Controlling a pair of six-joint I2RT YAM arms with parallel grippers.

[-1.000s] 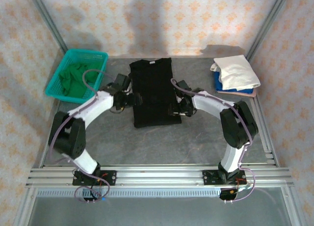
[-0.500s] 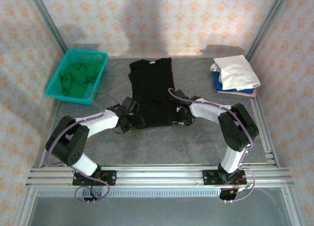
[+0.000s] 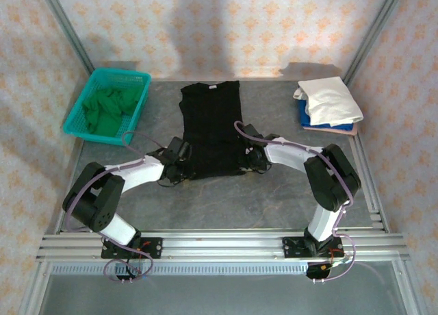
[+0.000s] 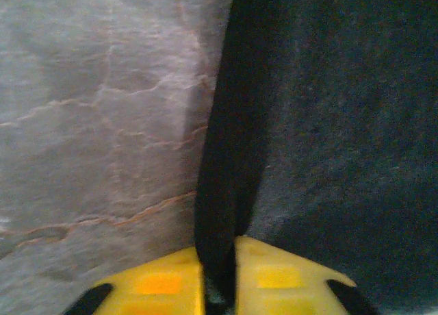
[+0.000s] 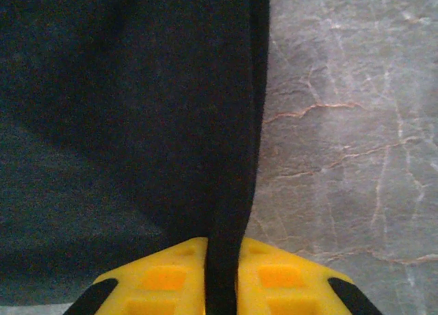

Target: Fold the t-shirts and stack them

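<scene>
Grey marbled table top [image 3: 274, 192], both arms reaching in over it. Black t-shirt [image 3: 211, 127] lies flat at table centre, collar at the far end, narrowed into a long strip, hem end nearest the arms.

Teal mesh basket [image 3: 123, 72] at far left, well apart from the black shirt, green shirts [image 3: 106, 109] bunched inside. Far right corner: folded stack, white shirt [image 3: 332, 99] on top, blue shirt [image 3: 306, 113] under it, pink shirt [image 3: 349, 131] edge showing at the bottom.

Left gripper [image 3: 186, 166] sits low at the near-left corner of the black shirt. Left wrist view: yellow fingers [image 4: 161, 281] closed tight, a ridge of black cloth [image 4: 342, 123] pinched between them, bare table to its left.

Right gripper [image 3: 243, 166] at the near-right corner, also low. Right wrist view: yellow fingers [image 5: 274, 277] closed on a fold of the same black cloth [image 5: 102, 89], table to its right.
</scene>
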